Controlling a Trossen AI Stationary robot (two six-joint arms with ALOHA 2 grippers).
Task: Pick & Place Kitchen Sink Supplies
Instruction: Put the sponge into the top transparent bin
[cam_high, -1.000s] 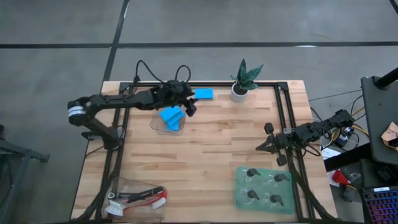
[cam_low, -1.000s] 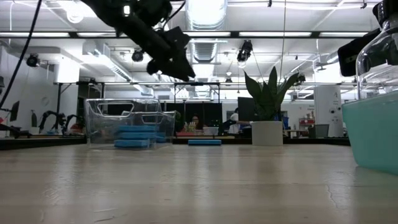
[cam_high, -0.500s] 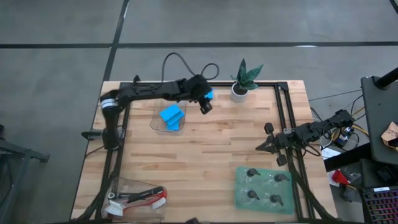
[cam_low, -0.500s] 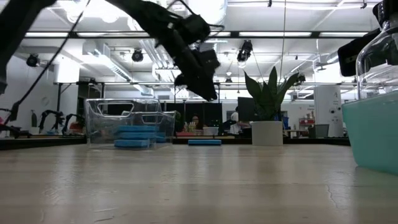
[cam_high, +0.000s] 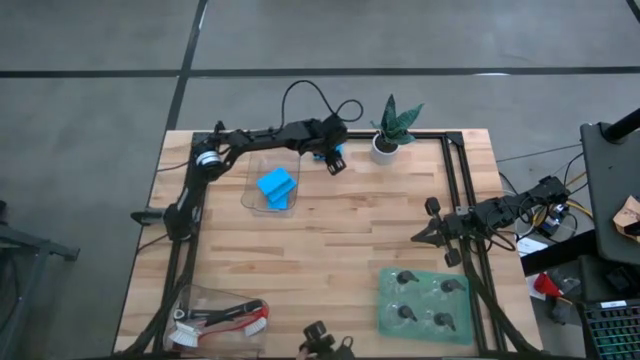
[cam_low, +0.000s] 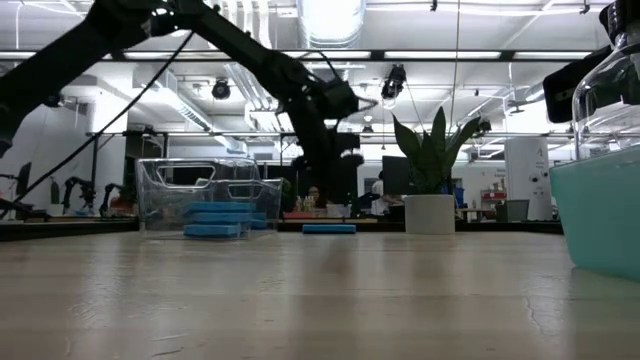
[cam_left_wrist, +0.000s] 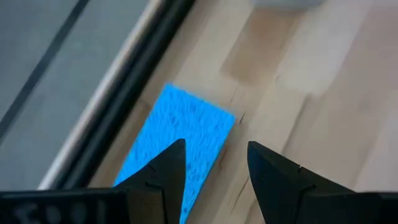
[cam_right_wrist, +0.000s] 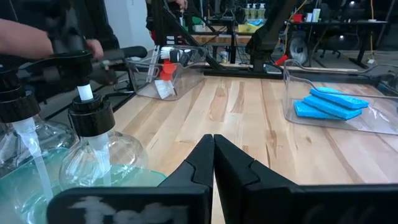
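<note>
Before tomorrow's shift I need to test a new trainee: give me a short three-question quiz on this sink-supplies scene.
1. True or false: the left gripper is open above the loose sponge.
2. How many sponges lie in the clear tray? A) none B) three C) four
3. Fill in: the right gripper is ____.

Key: 1 true; 2 B; 3 shut.
</note>
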